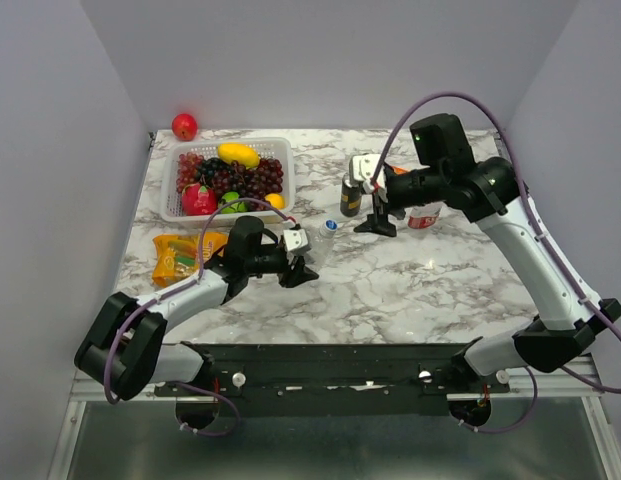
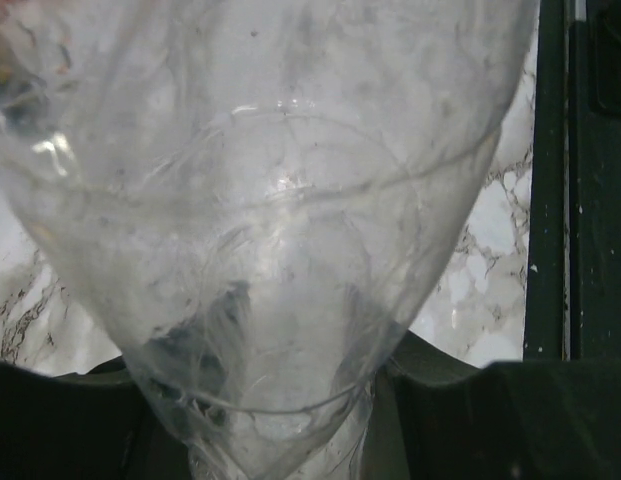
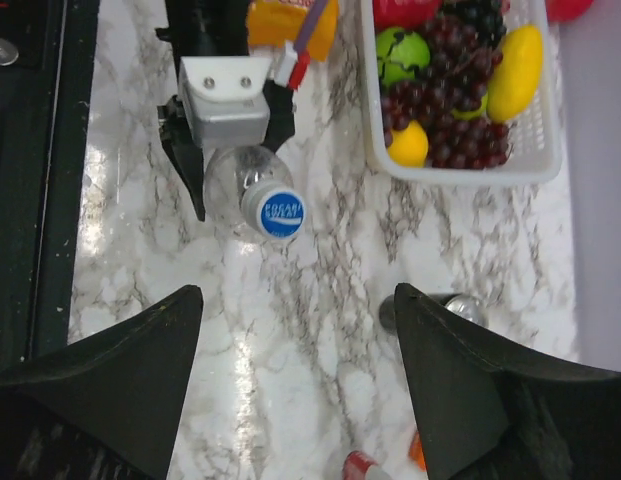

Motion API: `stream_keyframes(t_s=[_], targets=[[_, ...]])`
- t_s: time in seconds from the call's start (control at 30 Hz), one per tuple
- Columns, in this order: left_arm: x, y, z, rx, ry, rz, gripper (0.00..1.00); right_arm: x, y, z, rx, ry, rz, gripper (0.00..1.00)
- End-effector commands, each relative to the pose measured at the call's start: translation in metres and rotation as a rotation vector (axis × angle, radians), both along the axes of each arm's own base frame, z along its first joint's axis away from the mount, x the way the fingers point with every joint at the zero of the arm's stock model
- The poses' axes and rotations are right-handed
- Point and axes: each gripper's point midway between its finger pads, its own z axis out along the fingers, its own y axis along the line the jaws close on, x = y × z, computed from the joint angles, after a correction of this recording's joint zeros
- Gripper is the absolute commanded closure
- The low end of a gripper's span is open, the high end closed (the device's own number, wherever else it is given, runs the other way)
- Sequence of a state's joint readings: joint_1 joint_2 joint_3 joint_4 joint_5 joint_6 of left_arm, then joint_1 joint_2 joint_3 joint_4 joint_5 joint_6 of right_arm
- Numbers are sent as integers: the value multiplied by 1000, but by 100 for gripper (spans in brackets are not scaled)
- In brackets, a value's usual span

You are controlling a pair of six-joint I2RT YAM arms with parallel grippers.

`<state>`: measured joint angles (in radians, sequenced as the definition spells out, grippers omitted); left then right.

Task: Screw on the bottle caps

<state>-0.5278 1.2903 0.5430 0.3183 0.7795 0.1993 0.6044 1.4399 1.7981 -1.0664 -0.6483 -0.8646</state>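
The plain clear bottle (image 1: 325,240) is tilted above the marble table, held in my left gripper (image 1: 308,257), which is shut on its body. The blue cap (image 3: 281,212) sits on its neck. In the left wrist view the bottle (image 2: 280,230) fills the frame between the dark fingers (image 2: 490,420). My right gripper (image 3: 298,300) is open and empty, above the table to the right of that bottle. The labelled bottle (image 1: 423,215) stands behind my right gripper (image 1: 376,217). A red cap (image 3: 362,465) shows at the bottom edge of the right wrist view; what it rests on is hidden.
A dark drink can (image 1: 350,197) stands just left of my right gripper and shows in the right wrist view (image 3: 460,308). A white basket (image 1: 280,150) of fruit sits at the back left. An orange snack packet (image 1: 175,257) lies beside my left arm. A red apple (image 1: 184,126) lies at the back.
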Motion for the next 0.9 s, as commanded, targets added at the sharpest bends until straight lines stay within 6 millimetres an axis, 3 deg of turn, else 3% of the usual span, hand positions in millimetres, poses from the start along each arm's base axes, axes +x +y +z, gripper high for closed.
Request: stream_keyframes(t_s=[0.0, 0.2, 0.43, 0.63, 0.87], targets=[[-15, -2, 5, 55, -77, -158, 100, -31, 5, -21, -62, -48, 266, 19], [-19, 1, 2, 106, -95, -206, 100, -46, 6, -38, -129, -165, 414, 22], [-27, 1, -5, 150, -124, -256, 100, -57, 20, -44, -132, -153, 498, 30], [-25, -4, 1, 128, -127, -250, 100, -71, 17, -63, -190, -150, 579, 36], [-25, -6, 5, 118, -137, -254, 100, -68, 20, -72, -216, -122, 575, 39]])
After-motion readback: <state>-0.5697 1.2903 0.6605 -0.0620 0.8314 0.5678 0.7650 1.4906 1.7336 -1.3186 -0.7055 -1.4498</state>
